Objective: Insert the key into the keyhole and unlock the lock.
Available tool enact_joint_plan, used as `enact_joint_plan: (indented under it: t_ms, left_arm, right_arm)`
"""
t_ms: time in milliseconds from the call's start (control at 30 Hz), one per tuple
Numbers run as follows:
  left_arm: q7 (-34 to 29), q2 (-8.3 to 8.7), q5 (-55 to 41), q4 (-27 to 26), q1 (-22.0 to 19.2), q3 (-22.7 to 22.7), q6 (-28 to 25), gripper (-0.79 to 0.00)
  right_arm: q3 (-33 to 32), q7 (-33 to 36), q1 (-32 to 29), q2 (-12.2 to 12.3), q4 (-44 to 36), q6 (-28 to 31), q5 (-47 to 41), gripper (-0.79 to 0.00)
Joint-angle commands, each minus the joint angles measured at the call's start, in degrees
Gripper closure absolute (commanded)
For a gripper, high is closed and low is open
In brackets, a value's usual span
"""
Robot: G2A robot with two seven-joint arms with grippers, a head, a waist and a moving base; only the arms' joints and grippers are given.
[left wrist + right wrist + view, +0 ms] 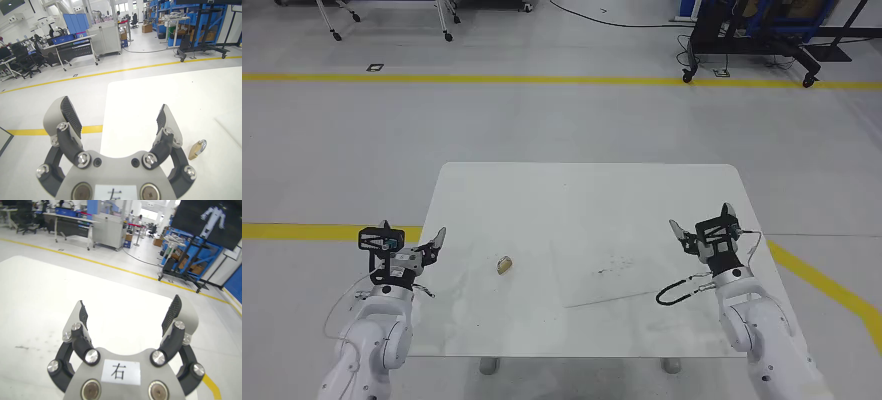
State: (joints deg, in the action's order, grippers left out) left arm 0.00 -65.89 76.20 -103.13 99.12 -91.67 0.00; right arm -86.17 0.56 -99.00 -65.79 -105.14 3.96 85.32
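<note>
Near spread left hand (114, 103), inboard: lock (195, 151) on counter (582, 200); well apart from spread right hand (129, 299).

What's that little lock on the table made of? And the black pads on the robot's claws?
The lock looks like brass: a golden, dull-shiny body, with a silvery shackle, probably steel. The pads on the left gripper and right gripper look like black rubber or plastic, matte and finely ribbed.
</note>
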Motion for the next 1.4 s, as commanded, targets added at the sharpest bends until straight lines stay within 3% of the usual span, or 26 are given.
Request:
enact_joint_plan:
  t_ms: [0, 433, 500, 633, 767, 967, 1033, 1100, 1167, 1367]
  left_arm:
    - [0.00, 0.00, 0.00, 0.00, 0.00, 0.00, 0.00, -0.785]
    - [0.00, 0.00, 0.00, 0.00, 0.00, 0.00, 0.00, -0.785]
    - [0.00, 0.00, 0.00, 0.00, 0.00, 0.00, 0.00, -0.785]
    - [0.00, 0.00, 0.00, 0.00, 0.00, 0.00, 0.00, -0.785]
    - [0.00, 0.00, 0.00, 0.00, 0.00, 0.00, 0.00, -0.785]
    - [0.00, 0.00, 0.00, 0.00, 0.00, 0.00, 0.00, -0.785]
    - [0.00, 0.00, 0.00, 0.00, 0.00, 0.00, 0.00, -0.785]
    - [0.00, 0.00, 0.00, 0.00, 0.00, 0.00, 0.00, -0.785]
    - [0.00, 0.00, 0.00, 0.00, 0.00, 0.00, 0.00, -0.785]
    - [0.00, 0.00, 0.00, 0.00, 0.00, 0.00, 0.00, -0.785]
  right_arm:
    - [2.48, -0.07, 1.18, -0.06, 1.50, 3.14, 3.05, -0.785]
    - [3.23, -0.88, 1.86, -0.06, 2.60, 5.31, 2.78, -0.785]
    - [4.08, -0.43, 3.79, 0.15, 4.19, 12.17, 1.92, -0.785]
    - [5.36, 0.60, 12.19, 1.26, 10.84, 35.46, 2.45, -0.785]
    - [7.44, -1.14, 19.51, 2.30, 16.09, 53.53, 6.64, -0.785]
    - [22.82, -5.46, 28.92, 4.72, 23.32, 54.04, 14.24, -0.779]
    - [27.64, -7.86, 32.84, 5.47, 27.29, 54.04, 13.76, -0.662]
    - [31.96, -8.63, 36.46, 5.90, 30.84, 54.04, 13.07, -0.385]
    - [35.76, -9.26, 39.48, 6.21, 33.70, 54.04, 11.87, -0.320]
    - [44.16, -10.83, 46.14, 7.20, 39.44, 54.04, 7.66, -0.231]
